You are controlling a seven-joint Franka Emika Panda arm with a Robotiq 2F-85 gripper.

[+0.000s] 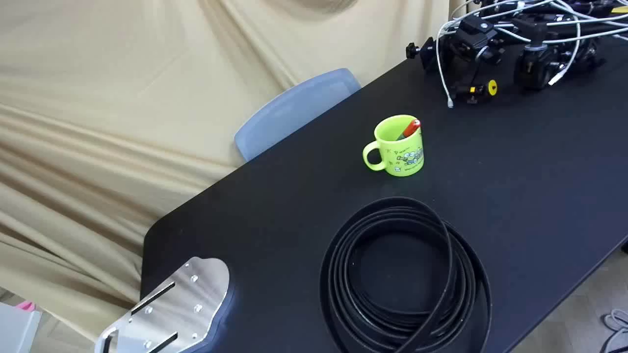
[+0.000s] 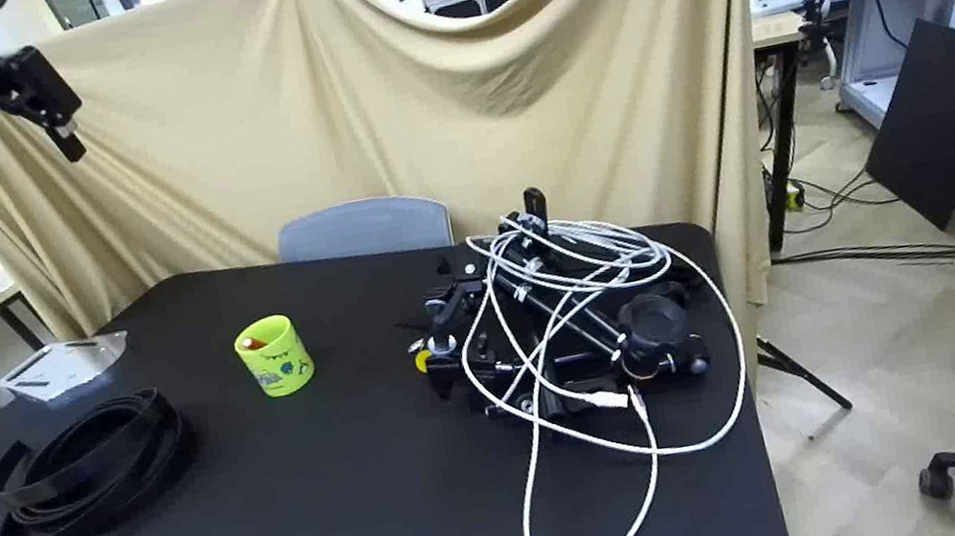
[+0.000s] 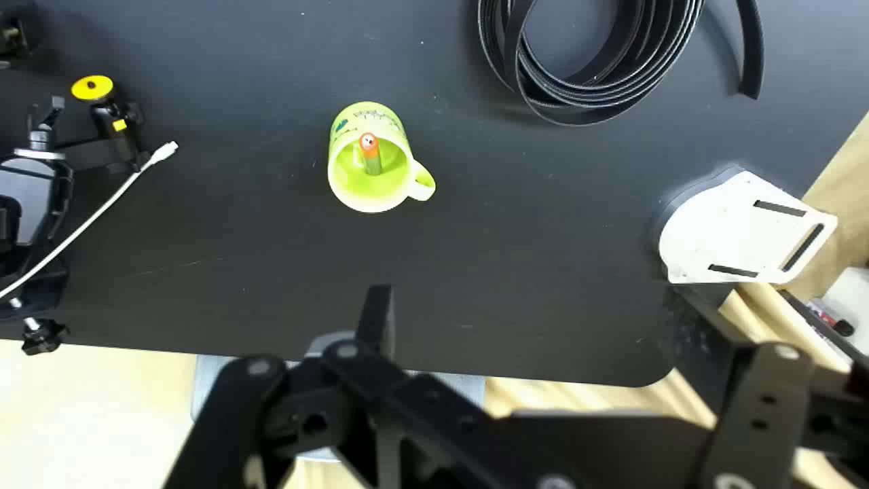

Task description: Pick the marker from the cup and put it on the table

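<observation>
Tan cloth point(image 2: 437, 139) hangs behind a big black table point(image 2: 379, 488), and the job there looks not yet begun. High up, the robot's gripper point(image 2: 28, 155) has its two fingers point(image 2: 73, 149) spread wide, with nothing between them. In the wrist view, the lime-green mug point(image 3: 346, 180) is ahead of the fingers, well apart from them. It stands upright on the table, and the red marker point(image 3: 371, 153) leans inside it, red end up near the rim. So no step seems done. What is left, most likely, is to come down to the mug, pinch the red end, lift the marker past the rim, lay it on the table and let go. The tabletop beside the mug looks like a good place for it. Farther out, a coil of flat black strap point(image 1: 338, 279) and a shiny metal plate point(image 1: 171, 309) sit on the table, and a pile of black stands and white cables point(image 2: 578, 319) fills another part.
</observation>
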